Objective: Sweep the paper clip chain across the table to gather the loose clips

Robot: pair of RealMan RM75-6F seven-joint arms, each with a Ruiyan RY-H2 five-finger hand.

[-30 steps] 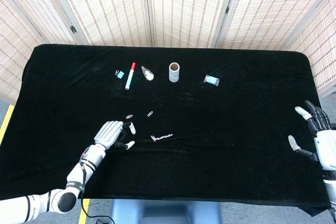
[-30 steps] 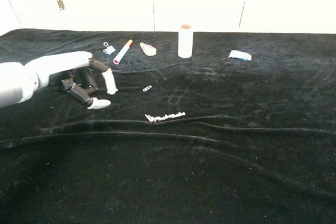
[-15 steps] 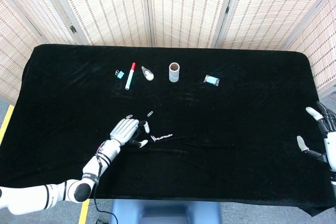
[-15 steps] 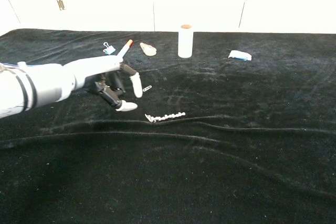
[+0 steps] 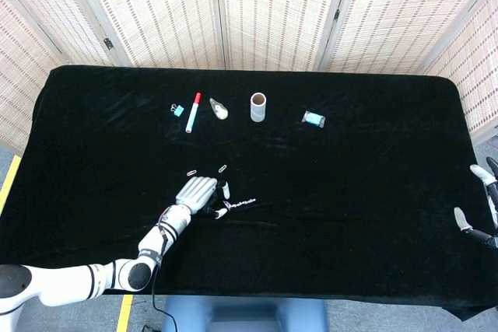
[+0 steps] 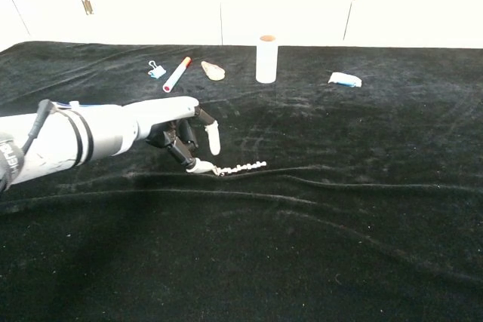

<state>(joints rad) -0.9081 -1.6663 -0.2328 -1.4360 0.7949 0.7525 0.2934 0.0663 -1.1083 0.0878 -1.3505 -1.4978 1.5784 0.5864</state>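
Your left hand point(image 6: 181, 130) lies low over the black cloth-covered table point(image 5: 373, 192), fingers spread and holding nothing, with one white fingertip point(image 6: 198, 165) touching the left end of the short silver paper clip chain point(image 6: 240, 167). The chain lies near the table's middle front, along a cloth wrinkle. Two loose silver paper clips point(image 5: 207, 170) lie just beyond the hand. Your right hand point(image 5: 484, 209) sits at the right table edge, fingers apart and empty.
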